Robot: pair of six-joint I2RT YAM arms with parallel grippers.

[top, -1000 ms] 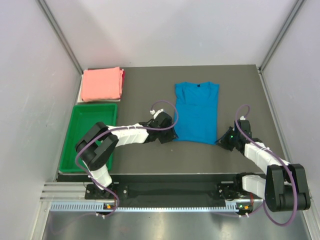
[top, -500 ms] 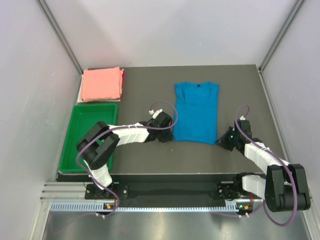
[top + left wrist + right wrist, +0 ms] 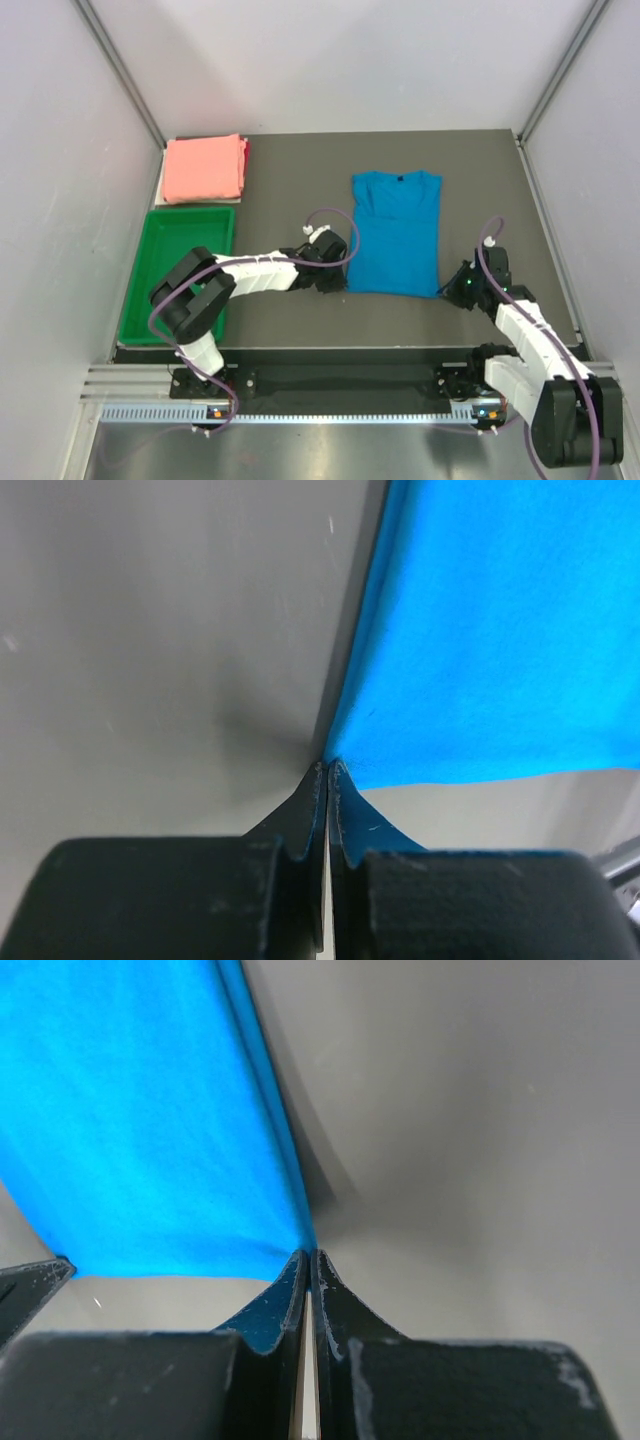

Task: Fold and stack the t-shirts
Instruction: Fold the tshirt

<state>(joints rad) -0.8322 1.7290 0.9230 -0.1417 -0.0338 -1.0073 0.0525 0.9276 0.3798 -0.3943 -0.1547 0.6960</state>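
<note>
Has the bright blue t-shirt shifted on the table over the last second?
Yes. The bright blue cloth t-shirt has slid slightly toward the near edge; its collar now lies farther from the dark table's far edge.

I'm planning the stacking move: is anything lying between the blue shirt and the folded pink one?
Nothing visible does. Only bare table separates the blue shirt from the pink shirt. The green tray sits on the near side of the pink shirt, off that line.
</note>
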